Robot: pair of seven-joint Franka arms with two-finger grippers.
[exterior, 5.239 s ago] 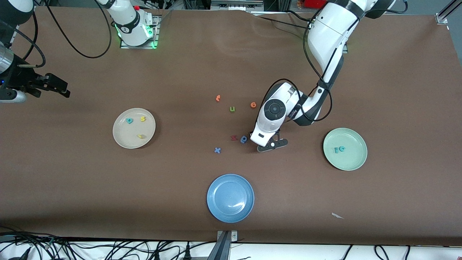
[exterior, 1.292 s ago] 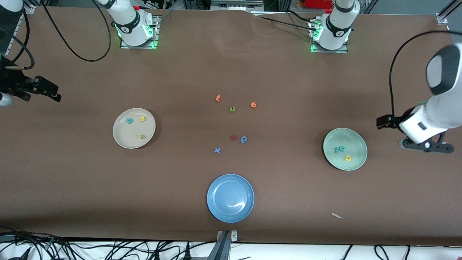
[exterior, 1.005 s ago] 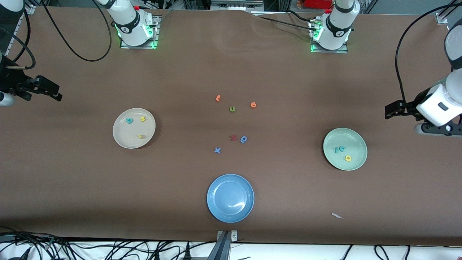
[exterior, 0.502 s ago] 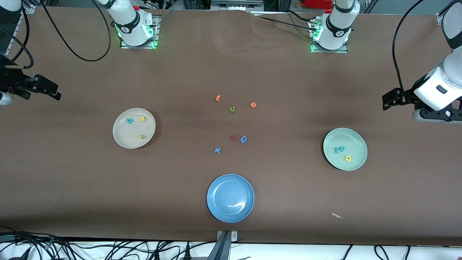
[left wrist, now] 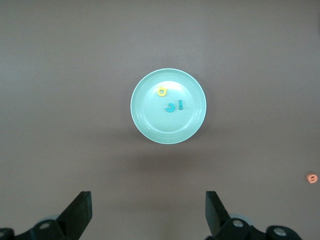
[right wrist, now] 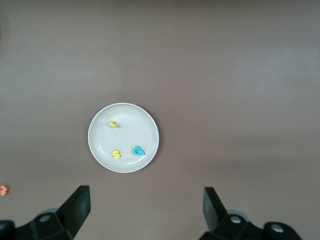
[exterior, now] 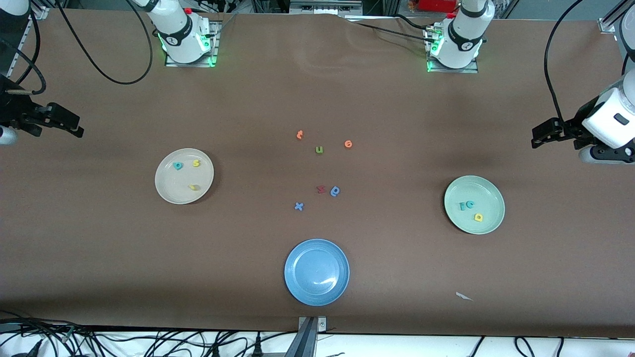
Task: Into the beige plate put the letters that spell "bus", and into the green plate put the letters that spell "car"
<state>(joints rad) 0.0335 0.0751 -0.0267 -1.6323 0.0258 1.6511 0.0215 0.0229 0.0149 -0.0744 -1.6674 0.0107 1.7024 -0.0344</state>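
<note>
The beige plate lies toward the right arm's end of the table and holds a teal "b", a yellow "s" and a yellow "u". In the green plate, toward the left arm's end, lie a teal "r", a teal "c" and a yellow "a". My left gripper hangs open and empty high over bare table beside the green plate. High up near the beige plate, my right gripper waits, open and empty.
Loose letters lie mid-table: two orange ones, a green "u", a dark red one, a blue rounded one and a blue "x". A blue plate sits nearer the camera. A white scrap lies near the front edge.
The left arm left the middle letters, the yellow "a" now lies in the green plate, and the gripper has drawn up and away toward its end. The right arm has barely moved.
</note>
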